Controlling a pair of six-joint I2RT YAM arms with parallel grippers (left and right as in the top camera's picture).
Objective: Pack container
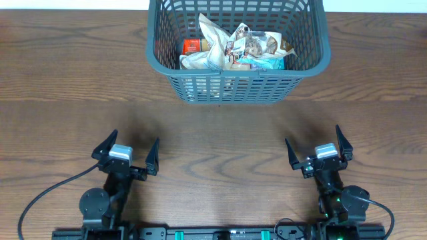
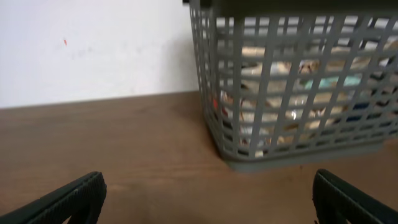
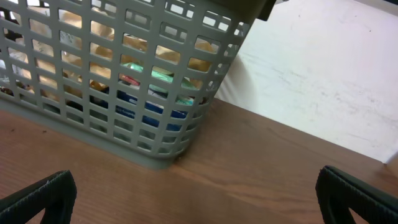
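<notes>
The dark grey lattice container [image 1: 320, 40] stands at the far middle of the wooden table and holds several snack packets [image 1: 233, 48], among them a red one [image 1: 193, 46]. It also shows in the left wrist view [image 2: 292, 155] and in the right wrist view [image 3: 155, 152], with packets visible through the slots. My left gripper [image 1: 127, 155] is open and empty near the front left, well short of the container. My right gripper [image 1: 319, 149] is open and empty near the front right. Both show only bare wood between their fingers [image 2: 208, 199] [image 3: 196, 199].
A white wall [image 2: 93, 50] runs behind the table's far edge. The arm bases and cables [image 1: 40, 200] sit at the front edge.
</notes>
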